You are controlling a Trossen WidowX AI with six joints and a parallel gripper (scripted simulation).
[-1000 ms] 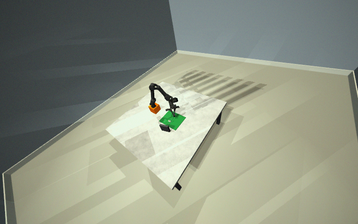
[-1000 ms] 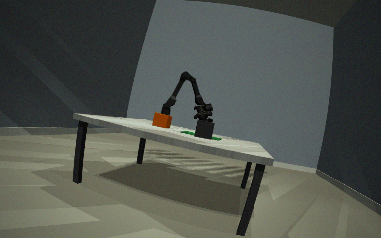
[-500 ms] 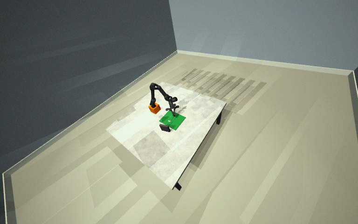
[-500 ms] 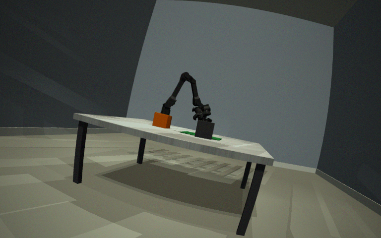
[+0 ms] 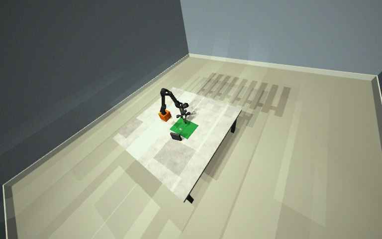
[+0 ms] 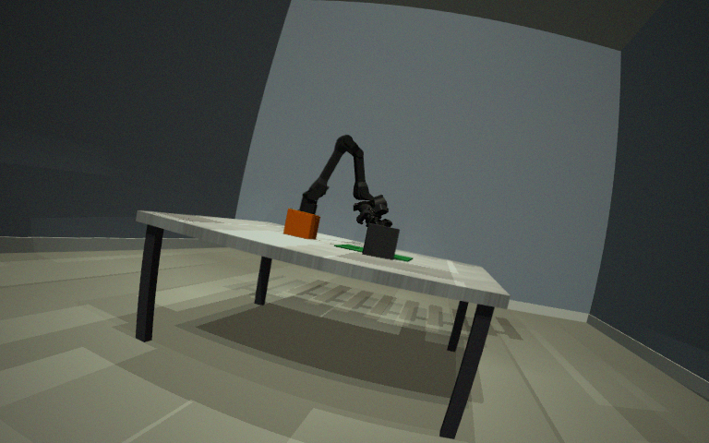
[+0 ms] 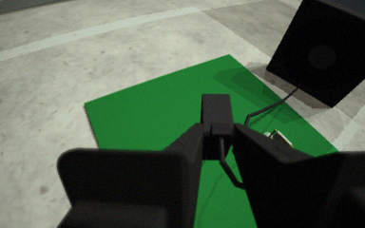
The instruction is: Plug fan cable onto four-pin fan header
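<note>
My gripper is shut on the fan plug, a black block that sticks out beyond the fingertips in the wrist view. The plug appears above the green board; its exact height cannot be told. The black cable runs from the plug to the fan, which stands upright beside the board. The pale fan header is to the right of the plug in the wrist view, apart from it and partly hidden by the right finger. In the exterior view the fan hides the fingertips.
The orange block under the arm's base stands on the pale table. The cable bends in the air near the right finger. The upright fan is a tall obstacle at the board's edge.
</note>
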